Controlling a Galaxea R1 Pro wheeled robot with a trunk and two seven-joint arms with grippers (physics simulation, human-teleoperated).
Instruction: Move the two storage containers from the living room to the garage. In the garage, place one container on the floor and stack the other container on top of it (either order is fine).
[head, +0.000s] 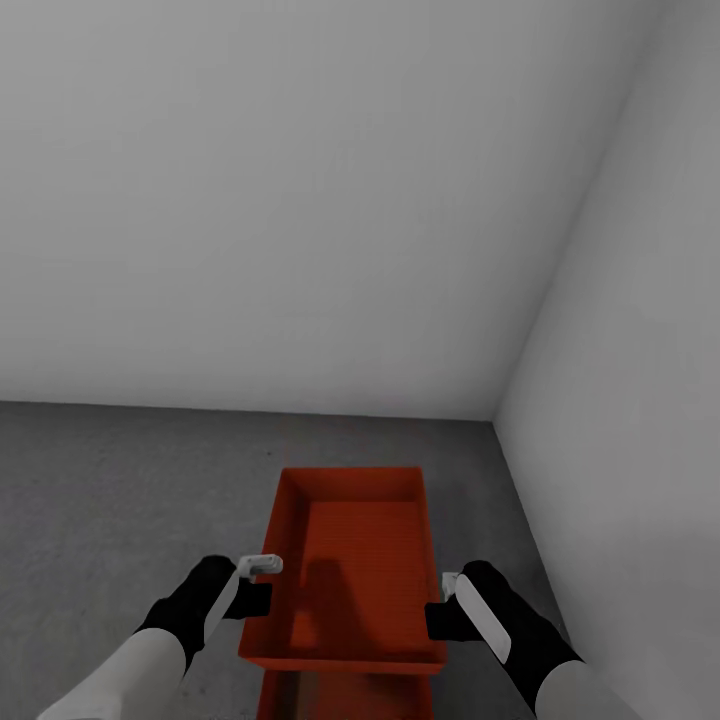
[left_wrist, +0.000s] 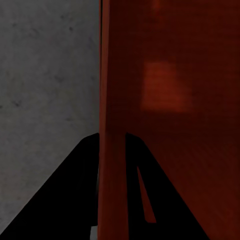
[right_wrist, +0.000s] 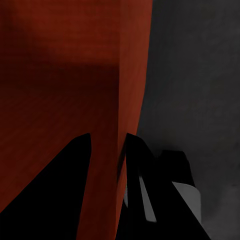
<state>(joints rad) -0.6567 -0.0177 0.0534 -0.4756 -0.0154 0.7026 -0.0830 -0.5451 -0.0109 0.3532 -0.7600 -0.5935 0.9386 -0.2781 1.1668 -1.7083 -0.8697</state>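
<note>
while each end effector (head: 258, 590) clamps a wall, container (head: 352, 560) sits between.

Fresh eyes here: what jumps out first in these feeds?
A red-orange container held between both arms over the dark grey floor, near the pale corner walls. The left tool and right tool each straddle a side wall. A second container peeks out beneath it.

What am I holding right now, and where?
The upper storage container: left gripper pinches its left side wall, right gripper its right side wall.
</note>
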